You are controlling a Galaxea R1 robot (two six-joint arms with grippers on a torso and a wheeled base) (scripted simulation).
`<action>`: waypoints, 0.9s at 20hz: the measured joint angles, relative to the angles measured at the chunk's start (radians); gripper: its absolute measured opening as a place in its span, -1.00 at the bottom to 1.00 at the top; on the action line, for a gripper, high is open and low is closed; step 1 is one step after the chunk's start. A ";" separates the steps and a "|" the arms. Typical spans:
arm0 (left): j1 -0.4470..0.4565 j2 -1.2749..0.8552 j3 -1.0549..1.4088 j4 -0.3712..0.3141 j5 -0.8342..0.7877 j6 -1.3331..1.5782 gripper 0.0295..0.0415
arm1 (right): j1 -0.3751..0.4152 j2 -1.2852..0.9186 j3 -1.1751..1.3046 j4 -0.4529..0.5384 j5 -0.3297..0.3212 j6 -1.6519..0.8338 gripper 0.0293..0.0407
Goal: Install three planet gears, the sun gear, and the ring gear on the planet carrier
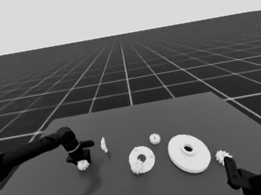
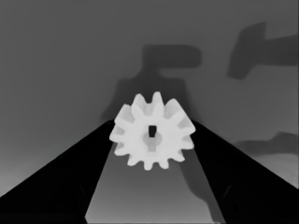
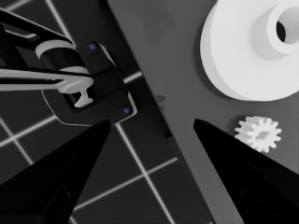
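Dark and flat, the table (image 1: 187, 189) runs out toward a gridded floor under a pale band of sky. From the left edge the left arm reaches over the table's left part, and its left end effector (image 1: 82, 162) hangs there with the two fingers closed on a small toothed gear (image 1: 83, 165). In the left wrist view this gear (image 2: 152, 137) sits squarely between the two black fingertips, teeth touching both, its shadow thrown on the table beneath.

Just right of that end effector a thin white piece (image 1: 104, 144) stands on edge. Nearer the middle lies the smaller round part (image 1: 142, 159), and a second gear (image 1: 138, 166) rests on its near left rim. A third gear (image 1: 155, 139) lies on the table a little farther back, between the two round parts. To the right lies the larger round part (image 1: 189, 152), its raised hub and centre hole facing up.

A fourth gear (image 1: 222, 156) lies just beside the larger round part's near right edge. The right end effector (image 1: 231, 171) waits at the near right corner, close to this gear but apart from it; its fingers (image 3: 60, 182) are spread wide with nothing between them, and the gear (image 3: 258, 134) lies off to one side.
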 joint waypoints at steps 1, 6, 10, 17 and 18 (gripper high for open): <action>0.000 0.000 0.000 0.000 0.000 0.000 -0.71 | 0.000 0.000 0.000 0.000 0.000 0.000 0.61; -0.107 -0.075 0.165 -0.088 0.122 -0.060 -0.71 | 0.000 0.000 0.000 0.000 0.000 0.000 0.61; -0.368 -0.093 0.194 -0.265 0.258 -0.066 -0.71 | 0.000 0.000 0.000 0.000 0.000 0.000 0.61; -0.396 0.273 0.168 -0.294 0.265 -0.463 -0.71 | 0.000 0.000 0.000 0.000 0.000 0.000 0.61; -0.395 0.428 0.064 -0.294 0.264 -0.482 -0.71 | 0.000 0.000 0.000 0.000 0.000 0.000 0.61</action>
